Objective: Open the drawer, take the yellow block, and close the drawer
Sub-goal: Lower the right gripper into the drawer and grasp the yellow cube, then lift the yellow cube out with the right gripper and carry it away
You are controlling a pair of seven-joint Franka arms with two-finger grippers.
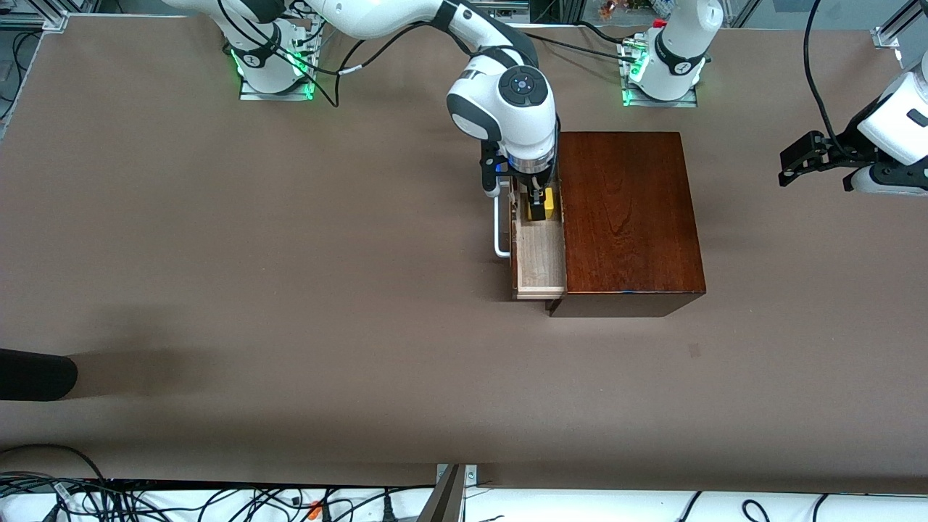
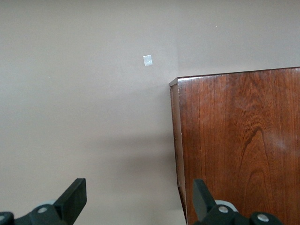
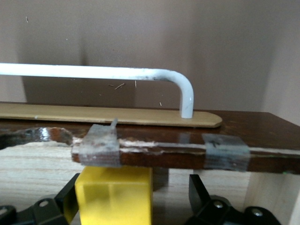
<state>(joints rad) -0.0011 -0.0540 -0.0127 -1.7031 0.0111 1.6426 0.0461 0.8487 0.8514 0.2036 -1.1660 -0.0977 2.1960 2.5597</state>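
The dark glossy wooden box (image 1: 629, 217) has its pale-wood drawer (image 1: 539, 261) pulled out at 9 o'clock, where the right gripper (image 1: 537, 205), pointing straight down, straddles the small yellow block (image 1: 549, 201) with spread fingers not yet clamped, while the left gripper (image 1: 801, 159) waits open at 3 o'clock.

It was a robotics lab: two arm bases (image 1: 270, 61) bolted to a brown surface (image 1: 217, 254), loose cables (image 1: 181, 500) along its edge.
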